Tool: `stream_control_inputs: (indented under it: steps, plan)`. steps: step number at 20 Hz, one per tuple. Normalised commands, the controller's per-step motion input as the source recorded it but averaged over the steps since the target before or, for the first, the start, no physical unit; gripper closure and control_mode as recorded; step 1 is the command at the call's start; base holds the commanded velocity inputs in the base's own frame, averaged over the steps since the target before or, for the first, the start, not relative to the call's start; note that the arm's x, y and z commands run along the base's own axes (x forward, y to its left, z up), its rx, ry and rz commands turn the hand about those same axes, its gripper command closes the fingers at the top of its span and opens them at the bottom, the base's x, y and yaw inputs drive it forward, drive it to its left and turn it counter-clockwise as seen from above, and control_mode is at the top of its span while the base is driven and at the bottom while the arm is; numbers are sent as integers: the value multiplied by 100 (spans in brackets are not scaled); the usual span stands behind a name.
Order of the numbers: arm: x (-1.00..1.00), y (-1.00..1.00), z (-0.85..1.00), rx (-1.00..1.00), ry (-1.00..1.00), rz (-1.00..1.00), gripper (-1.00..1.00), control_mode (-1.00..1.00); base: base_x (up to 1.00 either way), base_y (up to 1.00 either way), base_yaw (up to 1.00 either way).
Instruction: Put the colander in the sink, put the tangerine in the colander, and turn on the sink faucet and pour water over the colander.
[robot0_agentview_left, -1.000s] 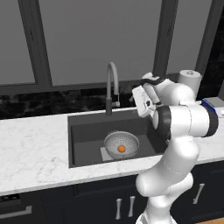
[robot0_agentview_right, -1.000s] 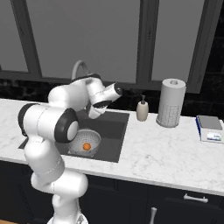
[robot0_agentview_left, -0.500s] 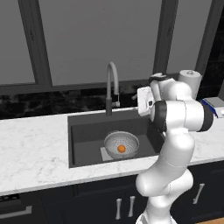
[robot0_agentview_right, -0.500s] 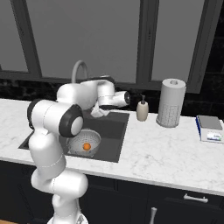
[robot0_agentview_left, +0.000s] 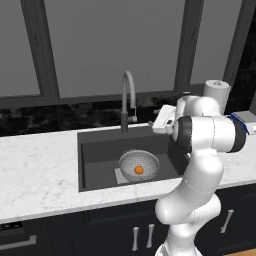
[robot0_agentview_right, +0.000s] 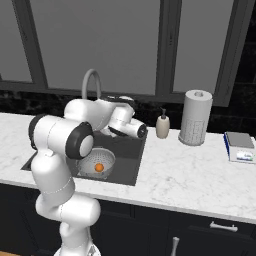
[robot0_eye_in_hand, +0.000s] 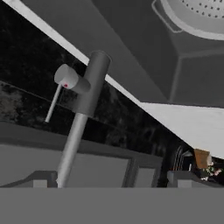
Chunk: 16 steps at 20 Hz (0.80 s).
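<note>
Left base view: orange tangerine (robot0_agentview_left: 139, 170) inside perforated silver colander (robot0_agentview_left: 138, 163), pincer (robot0_agentview_left: 159, 120) apart.

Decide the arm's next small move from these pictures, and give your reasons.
Probably ease the open gripper toward the faucet lever to turn it on. The colander already sits in the sink with the tangerine inside it, and no water runs from the spout. The hand view already faces the faucet's base and lever, not yet touching them.

White glossy arm (robot0_agentview_left: 200, 165), dark joint bands.
</note>
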Motion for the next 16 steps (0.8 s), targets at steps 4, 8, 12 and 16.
stream_control_inputs:
  steps: [4, 8, 12, 16]
  plan:
    - [29, 0, 4, 26, 5, -13, -100, -100, 0, 0, 0]
    - [40, 1, 0, 21, 8, -6, -100, -100, 0, 0, 0]
    - [36, 0, 0, 14, 3, 0, -100, -100, 0, 0, 0]
    - [36, 0, 0, 6, 4, 0, -100, -100, 0, 0, 0]
